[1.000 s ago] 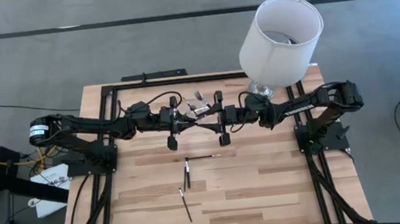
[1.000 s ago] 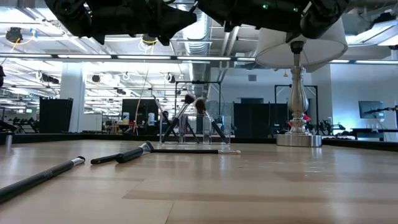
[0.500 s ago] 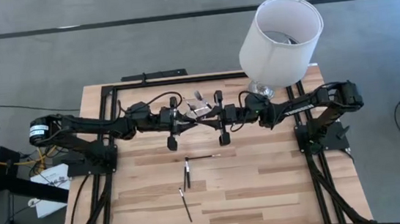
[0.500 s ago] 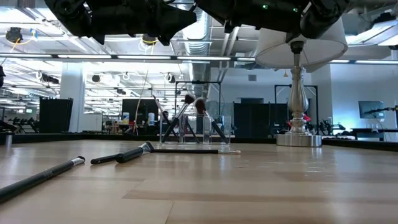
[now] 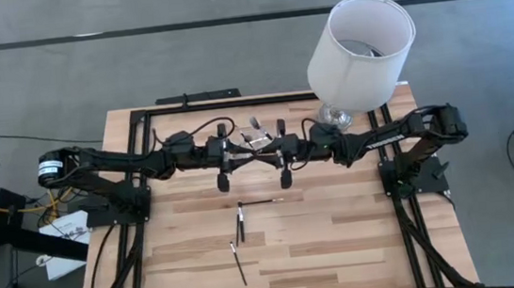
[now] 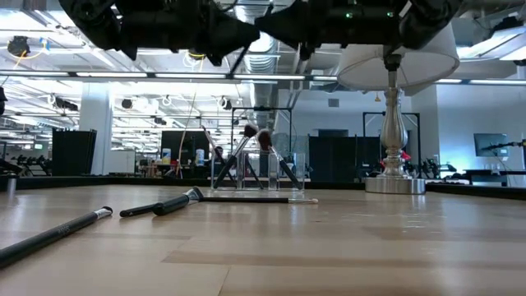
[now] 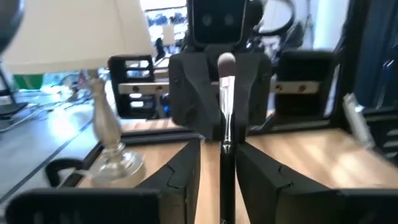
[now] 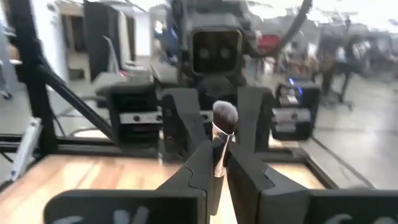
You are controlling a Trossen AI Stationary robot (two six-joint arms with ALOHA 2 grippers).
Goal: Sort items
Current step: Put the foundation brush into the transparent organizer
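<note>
Brush (image 7: pixel 224 112) between both arms' jaws

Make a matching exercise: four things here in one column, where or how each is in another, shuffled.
1 big white-shaded lamp
2 small clear plastic container
3 loose black-handled brushes
4 left gripper

A lying flat in the middle
B part open around a thin makeup brush, facing the right gripper
C far right corner of the table
D far centre, brushes standing inside

Pairs: 1-C, 2-D, 3-A, 4-B
</note>
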